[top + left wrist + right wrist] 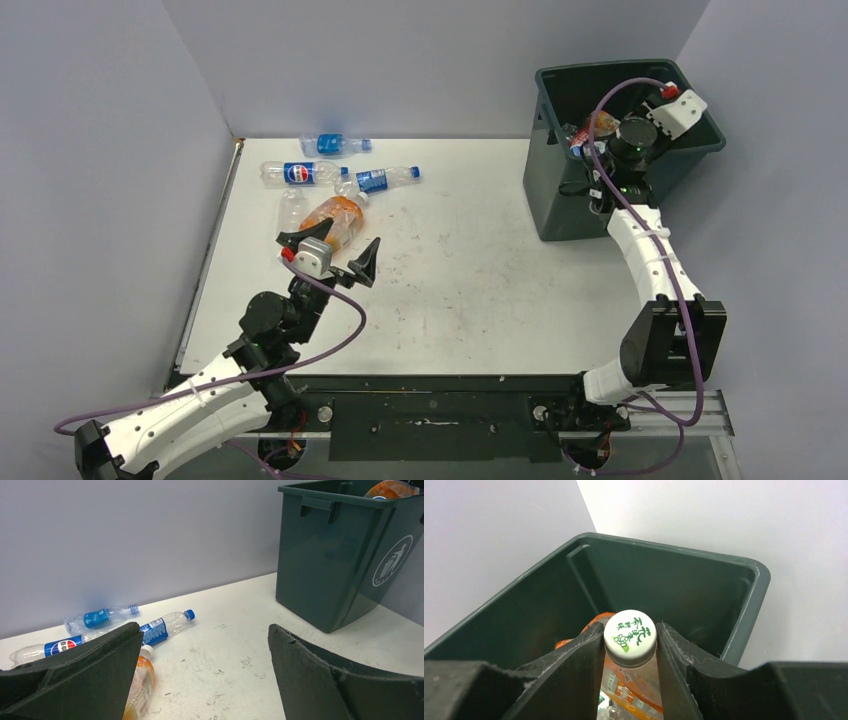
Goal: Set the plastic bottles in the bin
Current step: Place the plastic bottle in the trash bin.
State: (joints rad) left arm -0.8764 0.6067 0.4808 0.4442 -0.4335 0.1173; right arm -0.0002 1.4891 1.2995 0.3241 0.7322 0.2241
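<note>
Left gripper point(331, 248): jaws spread wide, empty, over the orange bottle point(338, 214) at the table's far left. Other bottles point(300, 173) lie just beyond it. Likely light, thin-walled, slick and crushable, so grip mid-body across the label.

Right gripper point(630, 642): jaws closed on the held bottle point(626, 682) at the neck, under its white cap point(630, 632), above the open bin point(560, 200).

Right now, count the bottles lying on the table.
5, far left: back-wall bottle, Pepsi bottle, rightmost bottle, clear bottle, orange bottle. The left arm may hide more.
</note>
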